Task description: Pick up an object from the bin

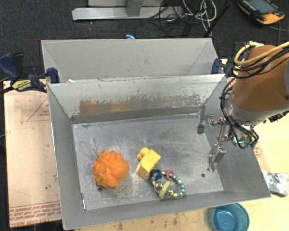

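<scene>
My gripper point(208, 144) hangs over the right side of the bin floor, close to the right wall. Its two metal fingers stand apart, open, with nothing between them. To its left, near the front of the bin, lies a ring toy of coloured beads point(167, 183). A yellow duck-shaped toy point(148, 162) lies just up and left of the ring, touching it. Further left sits an orange mesh puff point(110, 168) with a thin string trailing up from it. All three things lie well apart from the gripper.
The arm with its orange cover and cables comes in over the bin's right wall. Sloped metal walls close the floor at the back, left and right. Bare floor stretches between the gripper and the toys.
</scene>
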Tool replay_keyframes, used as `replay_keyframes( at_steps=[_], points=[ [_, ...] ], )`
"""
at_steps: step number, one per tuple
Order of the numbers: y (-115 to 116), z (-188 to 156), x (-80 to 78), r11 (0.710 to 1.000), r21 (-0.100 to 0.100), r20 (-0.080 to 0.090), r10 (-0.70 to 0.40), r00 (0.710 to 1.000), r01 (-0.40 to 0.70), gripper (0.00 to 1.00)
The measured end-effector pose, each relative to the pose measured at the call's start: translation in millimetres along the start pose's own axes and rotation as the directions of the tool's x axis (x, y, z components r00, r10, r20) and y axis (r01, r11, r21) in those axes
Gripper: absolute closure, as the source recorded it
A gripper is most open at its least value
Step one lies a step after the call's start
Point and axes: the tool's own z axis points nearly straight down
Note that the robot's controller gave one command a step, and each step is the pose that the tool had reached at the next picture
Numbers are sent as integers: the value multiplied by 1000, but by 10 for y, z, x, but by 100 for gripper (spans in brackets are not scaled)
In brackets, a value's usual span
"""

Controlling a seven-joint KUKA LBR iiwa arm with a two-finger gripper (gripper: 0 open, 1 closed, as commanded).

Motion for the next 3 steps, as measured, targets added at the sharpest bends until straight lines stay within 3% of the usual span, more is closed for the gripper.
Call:
replay_keyframes(
  at_steps=[1, 2, 3],
  points=[
    [1, -23, -10, 1000, 1, 5, -1, 1000, 1, 0],
    [-119, -239, -26, 988, -1, 3, -155, 988, 155, 0],
    [-5, 23, 75, 959, 8, 16, -282, 959, 282, 0]
  ],
)
